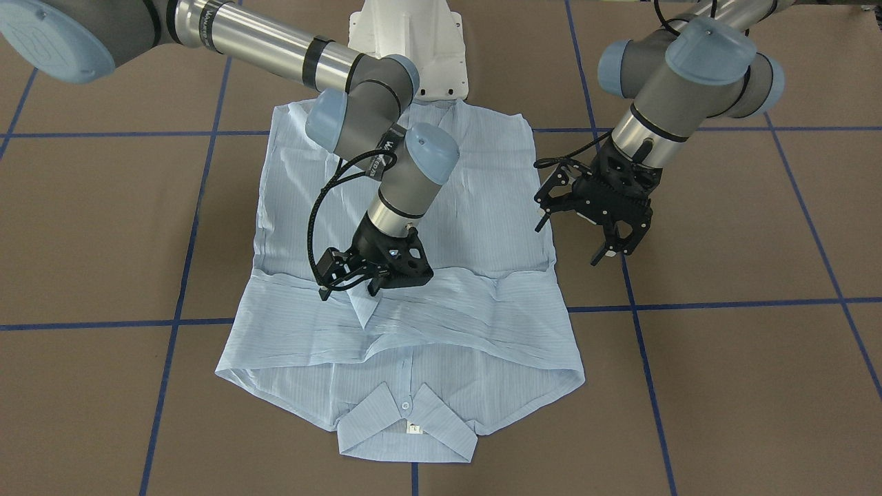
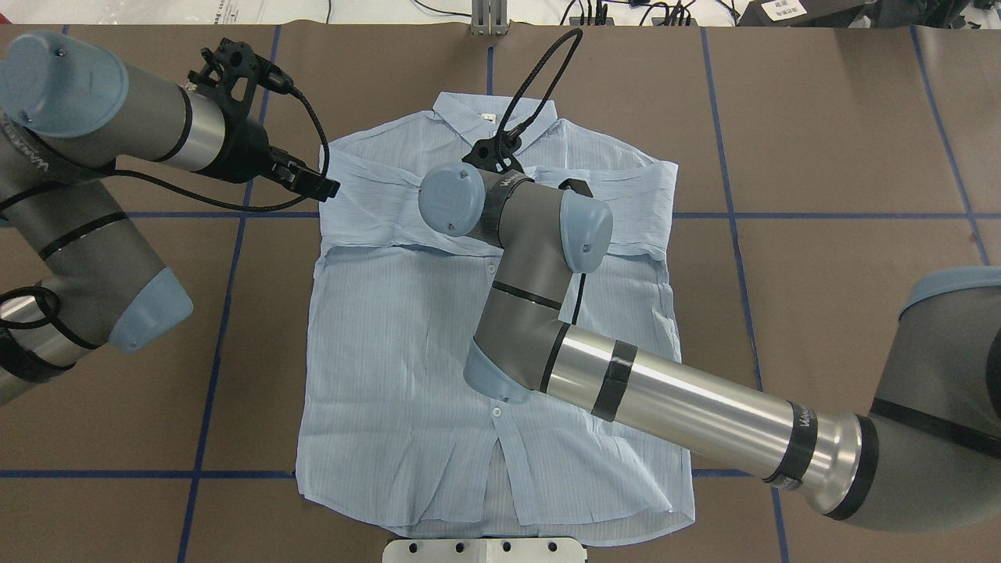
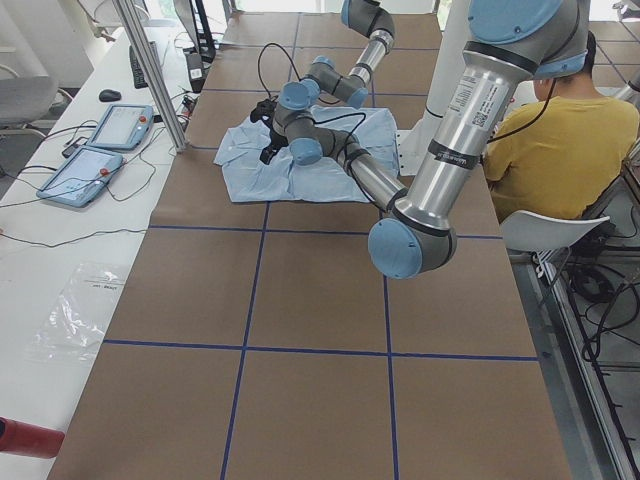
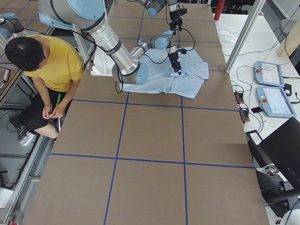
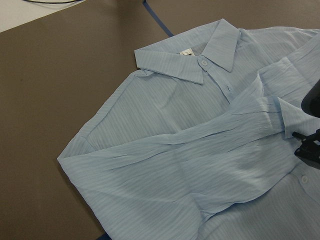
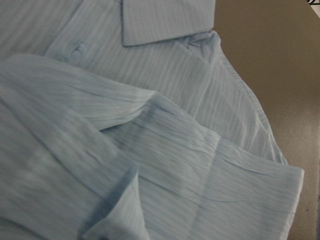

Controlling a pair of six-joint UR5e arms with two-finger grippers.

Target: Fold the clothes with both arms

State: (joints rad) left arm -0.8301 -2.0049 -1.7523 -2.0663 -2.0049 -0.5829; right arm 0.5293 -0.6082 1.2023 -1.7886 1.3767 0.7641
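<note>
Found right gripper (image 1: 365, 288) open on sleeve of shirt (image 1: 455, 227), masked overhead by right arm (image 2: 547, 313); left gripper (image 1: 612, 253) spread beside shirt, pedestal (image 1: 406, 27) behind.

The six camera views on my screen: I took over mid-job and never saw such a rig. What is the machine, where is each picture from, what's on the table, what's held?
Two grey-silver jointed robot arms with blue caps, a left arm and a right arm, each end in black two-finger jaws. One view faces the robot, one looks over its shoulders, two look in from either end, two ride on the wrists. On the brown table with blue tape lines lies a pale-blue striped button-up shirt, front up, sleeves folded across the chest. The left jaws hang open beside the shirt, holding nothing. The right jaws are down on the folded sleeves; they are open and grip no cloth.
</note>
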